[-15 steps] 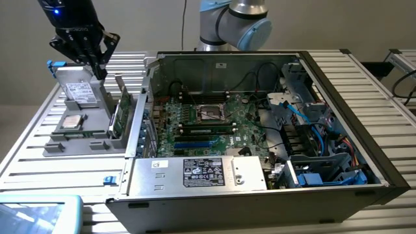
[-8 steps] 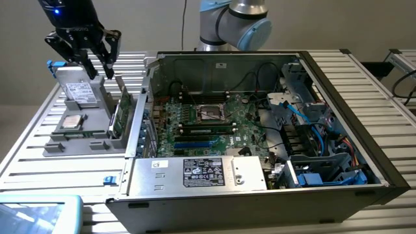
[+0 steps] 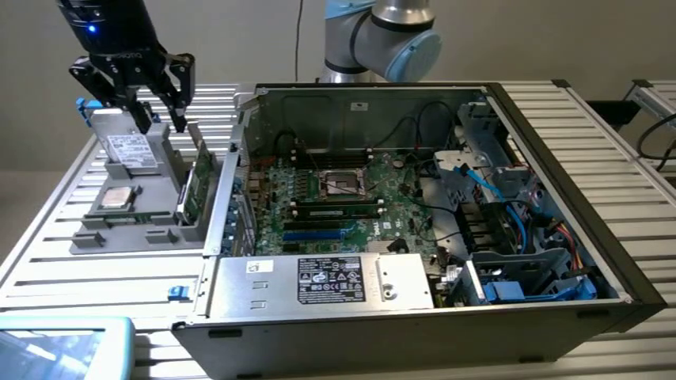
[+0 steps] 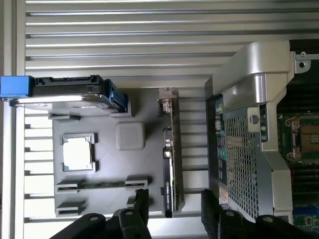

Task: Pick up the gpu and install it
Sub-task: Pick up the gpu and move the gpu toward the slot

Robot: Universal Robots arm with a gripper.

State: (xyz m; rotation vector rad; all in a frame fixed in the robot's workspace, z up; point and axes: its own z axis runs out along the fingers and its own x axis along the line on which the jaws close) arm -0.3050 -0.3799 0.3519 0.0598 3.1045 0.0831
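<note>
The gpu (image 3: 195,184) stands on its long edge in a slot along the side of the grey parts holder (image 3: 138,237) nearest the case, green board showing. In the wrist view the gpu (image 4: 171,154) appears edge-on as a thin dark strip. My gripper (image 3: 161,124) hangs high above the gpu, lined up with the card. It is open, nothing is between the fingers, and it touches nothing. In the wrist view the gripper (image 4: 175,208) has one black finger on each side of the card's line.
A silver hard drive (image 3: 129,150) with blue clips stands in the holder, with a CPU (image 3: 114,199) in front of it. The open computer case (image 3: 623,261) with its motherboard (image 3: 328,198) sits to the exterior view's right. The case's metal wall (image 4: 249,139) rises close beside the card.
</note>
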